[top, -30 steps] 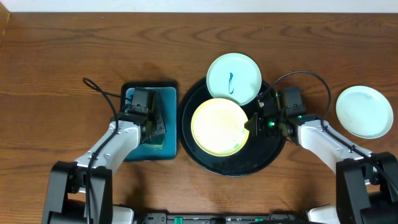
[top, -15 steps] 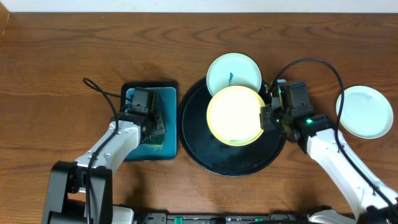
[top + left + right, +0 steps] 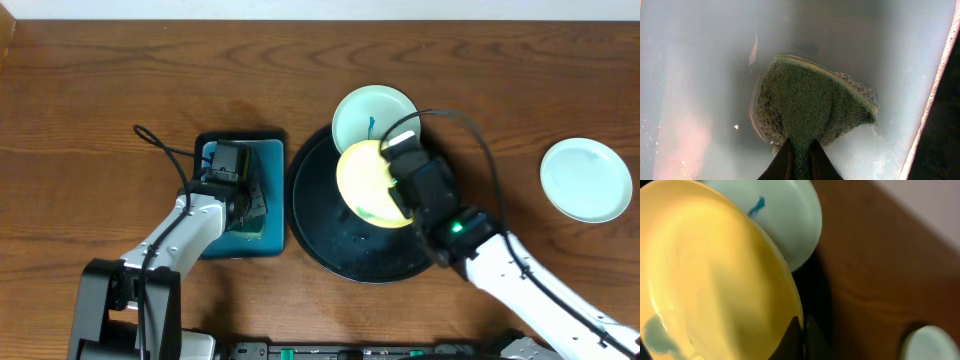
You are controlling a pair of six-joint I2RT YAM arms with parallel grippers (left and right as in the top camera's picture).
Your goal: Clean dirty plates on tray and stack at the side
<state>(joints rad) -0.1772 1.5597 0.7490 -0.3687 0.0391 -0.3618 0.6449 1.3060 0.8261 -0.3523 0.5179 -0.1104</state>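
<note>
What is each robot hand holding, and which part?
Right hand pinches the yellow plate by its rim. Left hand pinches the green sponge by one end.

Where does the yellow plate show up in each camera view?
Overhead: yellow plate centre-right, over the black tray.
Left wrist: not in it; only a sponge.
Right wrist: yellow plate fills the left side.
Shared landmark: the mint plate with a blue mark beside it.

yellow plate (image 3: 365, 180) tilted, above black tray (image 3: 325, 235)
</note>
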